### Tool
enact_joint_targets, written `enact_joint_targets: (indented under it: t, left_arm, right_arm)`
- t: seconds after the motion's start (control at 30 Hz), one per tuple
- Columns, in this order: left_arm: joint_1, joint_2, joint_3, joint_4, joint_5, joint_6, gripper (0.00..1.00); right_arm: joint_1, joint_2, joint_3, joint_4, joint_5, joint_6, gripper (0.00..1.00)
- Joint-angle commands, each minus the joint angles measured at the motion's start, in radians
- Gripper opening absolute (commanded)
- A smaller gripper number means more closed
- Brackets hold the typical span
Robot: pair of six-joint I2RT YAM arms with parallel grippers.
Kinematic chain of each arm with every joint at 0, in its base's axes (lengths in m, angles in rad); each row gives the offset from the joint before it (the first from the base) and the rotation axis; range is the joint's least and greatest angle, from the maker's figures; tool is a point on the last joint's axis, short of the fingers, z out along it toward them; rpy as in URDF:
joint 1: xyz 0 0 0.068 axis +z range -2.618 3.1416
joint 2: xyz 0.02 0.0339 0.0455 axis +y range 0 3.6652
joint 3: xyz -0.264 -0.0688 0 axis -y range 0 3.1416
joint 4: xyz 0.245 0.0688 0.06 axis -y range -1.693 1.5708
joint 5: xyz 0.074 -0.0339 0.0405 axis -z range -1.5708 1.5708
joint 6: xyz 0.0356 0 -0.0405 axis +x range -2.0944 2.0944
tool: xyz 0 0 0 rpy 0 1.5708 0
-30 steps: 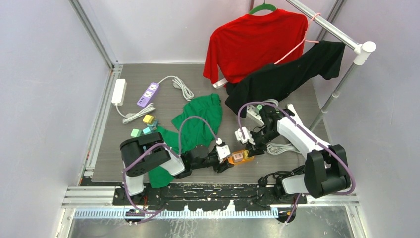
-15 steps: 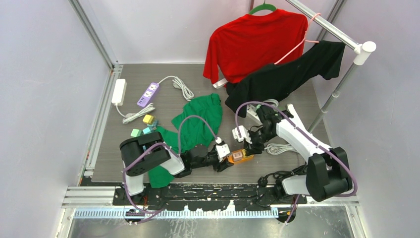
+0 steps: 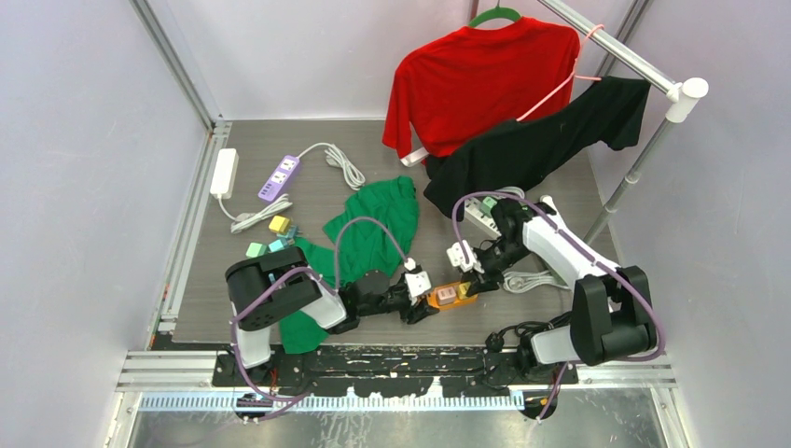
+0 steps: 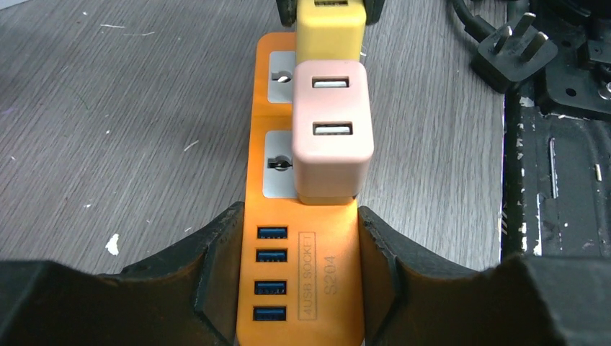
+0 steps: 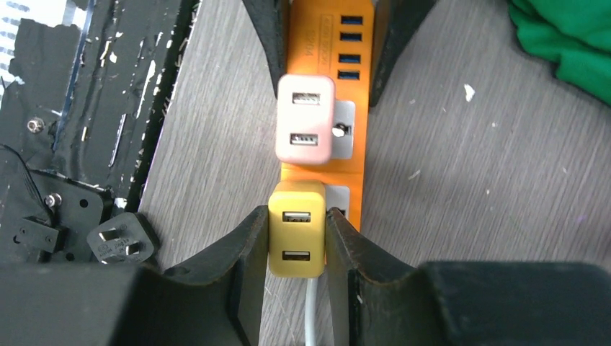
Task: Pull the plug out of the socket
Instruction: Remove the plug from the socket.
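right gripper [image 5: 296,223] clamps the yellow plug [image 5: 296,245], stiff, light, slick-sided; left gripper [image 4: 299,227] pinches the orange strip [image 4: 306,288]. you'd pull straight.

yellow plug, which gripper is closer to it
Right. The right gripper clamps the yellow plug; the left gripper holds the orange power strip at its USB end, past the pink plug.
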Motion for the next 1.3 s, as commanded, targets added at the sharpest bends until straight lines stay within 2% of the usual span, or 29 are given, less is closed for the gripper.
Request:
enact_joint_targets:
  t: [0.0, 0.2, 0.43, 0.63, 0.77, 0.93, 1.1, 1.27]
  left_arm:
    - [0.024, 0.017, -0.016, -0.048, -0.038, -0.015, 0.00]
    - [0.025, 0.029, -0.019, -0.054, -0.038, -0.015, 0.00]
    - [0.034, 0.044, -0.040, -0.031, -0.039, -0.029, 0.00]
    - [0.051, 0.036, -0.061, -0.031, -0.043, -0.034, 0.00]
    - [0.057, 0.035, -0.063, -0.038, -0.039, -0.037, 0.00]
    - [0.060, 0.036, -0.052, -0.052, -0.027, -0.039, 0.00]
    - [0.060, 0.036, -0.039, -0.075, -0.020, -0.045, 0.00]
    - [0.063, 0.016, -0.046, -0.082, -0.028, -0.047, 0.00]
  right_arm:
    - [0.094, 0.002, 0.021, -0.079, -0.006, -0.022, 0.01]
    - [0.131, -0.017, 0.043, 0.048, -0.075, 0.203, 0.01]
    - [0.095, -0.035, 0.064, 0.135, 0.012, 0.357, 0.01]
    - [0.021, -0.026, 0.073, 0.010, 0.010, 0.213, 0.01]
    - [0.020, -0.024, 0.069, -0.062, 0.006, 0.106, 0.01]
    - [0.053, -0.016, 0.067, -0.177, -0.085, -0.054, 0.01]
    - [0.115, -0.030, 0.068, -0.099, -0.124, 0.044, 0.01]
    - [0.105, -0.062, 0.090, -0.012, -0.082, 0.203, 0.01]
